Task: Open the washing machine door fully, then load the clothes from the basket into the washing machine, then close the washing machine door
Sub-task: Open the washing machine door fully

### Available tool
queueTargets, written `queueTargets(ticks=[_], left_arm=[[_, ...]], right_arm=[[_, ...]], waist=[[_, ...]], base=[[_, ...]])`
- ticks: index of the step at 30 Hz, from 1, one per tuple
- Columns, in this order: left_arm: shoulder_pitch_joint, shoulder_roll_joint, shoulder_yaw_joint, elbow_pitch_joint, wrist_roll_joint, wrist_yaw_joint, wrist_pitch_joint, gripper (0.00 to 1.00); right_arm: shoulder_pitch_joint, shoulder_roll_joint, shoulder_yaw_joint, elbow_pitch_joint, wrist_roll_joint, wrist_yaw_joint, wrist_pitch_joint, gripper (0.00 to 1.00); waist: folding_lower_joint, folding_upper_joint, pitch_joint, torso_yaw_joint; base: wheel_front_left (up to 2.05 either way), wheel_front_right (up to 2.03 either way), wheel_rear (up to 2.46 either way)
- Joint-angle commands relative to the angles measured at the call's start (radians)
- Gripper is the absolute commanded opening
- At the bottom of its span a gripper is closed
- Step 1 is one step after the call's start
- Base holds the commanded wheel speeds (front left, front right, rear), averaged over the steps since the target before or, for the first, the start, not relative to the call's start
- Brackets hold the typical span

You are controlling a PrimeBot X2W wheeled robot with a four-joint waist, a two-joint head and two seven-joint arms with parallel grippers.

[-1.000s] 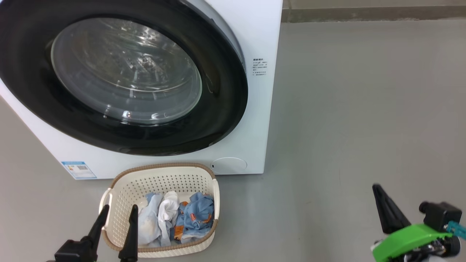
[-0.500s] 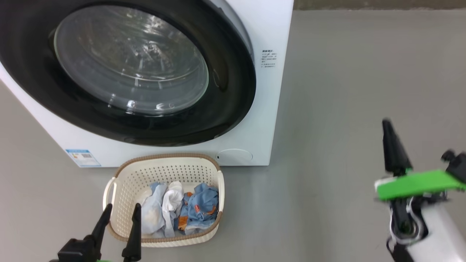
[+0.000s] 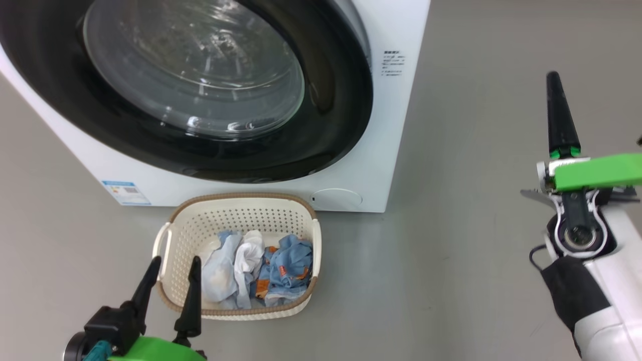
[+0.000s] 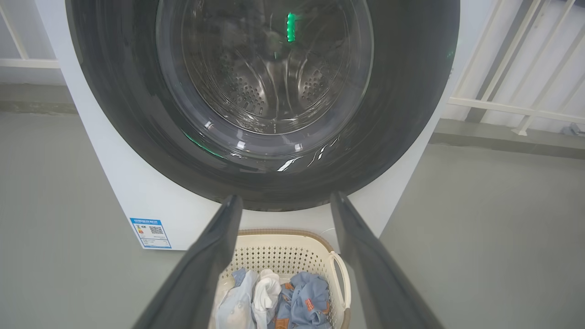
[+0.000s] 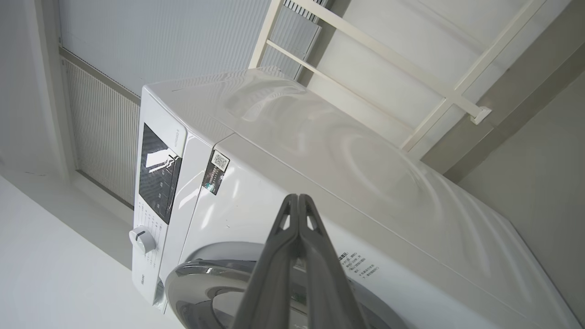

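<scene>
head view shows one basket (image 3: 241, 198) holding three clothes (image 3: 256, 271), left gripper (image 3: 175, 261) spread wide, right gripper (image 3: 553, 80) pinched together.

The floor (image 3: 476, 125) is grey and smooth. A small cream basket (image 3: 241, 220) sits on it, right at the tips of the left pincer (image 3: 176, 260). The big white washing machine (image 3: 351, 165) stands on the floor too, just past the basket, farther from that pincer.

The right hand (image 3: 552, 76) has lifted higher, off to the washing machine's (image 3: 391, 125) right.
</scene>
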Motion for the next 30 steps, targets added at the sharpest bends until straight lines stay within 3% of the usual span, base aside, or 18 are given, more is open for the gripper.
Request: queueTargets(ticks=[1, 10, 17, 30], left_arm=[[-0.041, 0.008, 0.025, -0.020, -0.014, -0.003, -0.007, 1.00], [-0.076, 0.007, -0.003, -0.016, -0.022, -0.003, -0.007, 1.00], [-0.099, 0.007, -0.029, -0.014, -0.040, -0.003, -0.007, 1.00], [-0.151, 0.007, -0.066, -0.028, -0.066, -0.003, -0.007, 1.00]], right_arm=[[-0.037, -0.009, 0.029, -0.022, 0.047, 0.002, 0.027, 0.00], [-0.124, -0.044, 0.043, 0.009, 0.270, 0.002, 0.257, 0.00], [-0.179, -0.072, 0.040, 0.076, 0.310, 0.002, 0.422, 0.00], [-0.313, -0.061, -0.028, 0.157, 0.384, 0.002, 0.689, 0.00]], waist=[[0.0000, 0.0000, 0.009, 0.011], [0.0000, 0.0000, 0.047, 0.051], [0.0000, 0.0000, 0.081, 0.086], [0.0000, 0.0000, 0.164, 0.131]], base=[[0.00, 0.00, 0.00], [0.00, 0.00, 0.00], [0.00, 0.00, 0.00], [0.00, 0.00, 0.00]])
